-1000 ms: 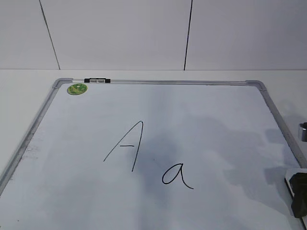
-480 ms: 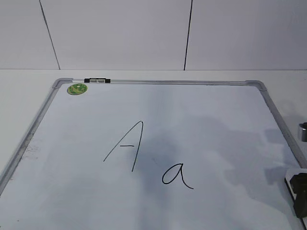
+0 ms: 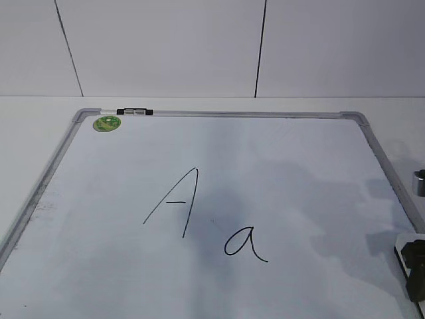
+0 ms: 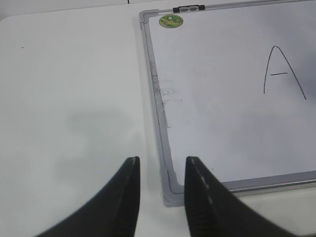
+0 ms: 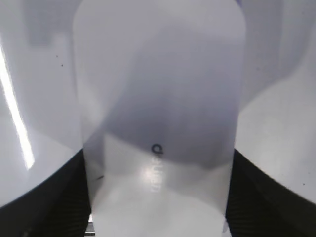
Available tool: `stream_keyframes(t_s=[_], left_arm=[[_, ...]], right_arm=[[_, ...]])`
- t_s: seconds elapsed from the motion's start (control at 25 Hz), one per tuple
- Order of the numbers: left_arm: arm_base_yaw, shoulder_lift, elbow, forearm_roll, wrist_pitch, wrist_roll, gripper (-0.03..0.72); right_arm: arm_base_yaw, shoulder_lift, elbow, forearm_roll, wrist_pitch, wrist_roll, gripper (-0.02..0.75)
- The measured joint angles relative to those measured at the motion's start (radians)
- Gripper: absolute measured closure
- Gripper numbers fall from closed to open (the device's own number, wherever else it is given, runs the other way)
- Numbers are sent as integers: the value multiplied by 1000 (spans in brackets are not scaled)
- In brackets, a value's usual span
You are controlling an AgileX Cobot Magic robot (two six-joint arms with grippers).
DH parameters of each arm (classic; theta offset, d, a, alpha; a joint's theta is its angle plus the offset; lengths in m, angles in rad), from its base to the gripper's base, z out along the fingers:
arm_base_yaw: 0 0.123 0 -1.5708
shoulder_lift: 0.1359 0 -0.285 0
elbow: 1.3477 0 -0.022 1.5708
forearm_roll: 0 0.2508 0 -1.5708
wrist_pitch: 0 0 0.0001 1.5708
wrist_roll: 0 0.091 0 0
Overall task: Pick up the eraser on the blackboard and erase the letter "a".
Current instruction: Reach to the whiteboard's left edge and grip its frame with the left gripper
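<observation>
Far left, the left gripper (image 4: 160,190) hangs over the bare table (image 4: 69,98) just off the near-left corner of the blackboard (image 4: 157,98). Its two black fingers (image 4: 126,197) stand partly apart with nothing between them. It looks parked there to stay clear of the writing area, since this job needs only one arm.

On the board's top-left corner sits a small round green magnet (image 3: 106,123), well apart from any lettering. Beside it a black-and-white clip (image 3: 134,111) rides on the top rail. Neither matters for the wipe.

Toward the middle stands the tall capital "A" (image 3: 174,203). Just right and lower is the letter "a" (image 3: 246,244), whole and unsmudged, so erasing is not yet begun.

At the right edge, low in the exterior view, the right gripper (image 3: 415,269) is down at the board's near-right side, mostly cut off by the frame edge. The eraser (image 5: 160,118) lies there on the board. In the right wrist view its white rounded back fills the picture, lengthwise between the dark fingers (image 5: 54,197). The jaws stand wide, one on each long flank, apparently to clamp across the narrow width. Whether the pads touch the sides yet I cannot tell. My read: the grasp is being set up, and the lift and the sweep left to the "a" remain.
</observation>
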Motion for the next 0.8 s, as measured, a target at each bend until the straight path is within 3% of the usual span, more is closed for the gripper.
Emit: stream_keyframes(t_s=[0.8], left_arm=[[0, 0, 0, 0, 0, 0, 454]], right_arm=[[0, 0, 0, 8, 0, 0, 176]])
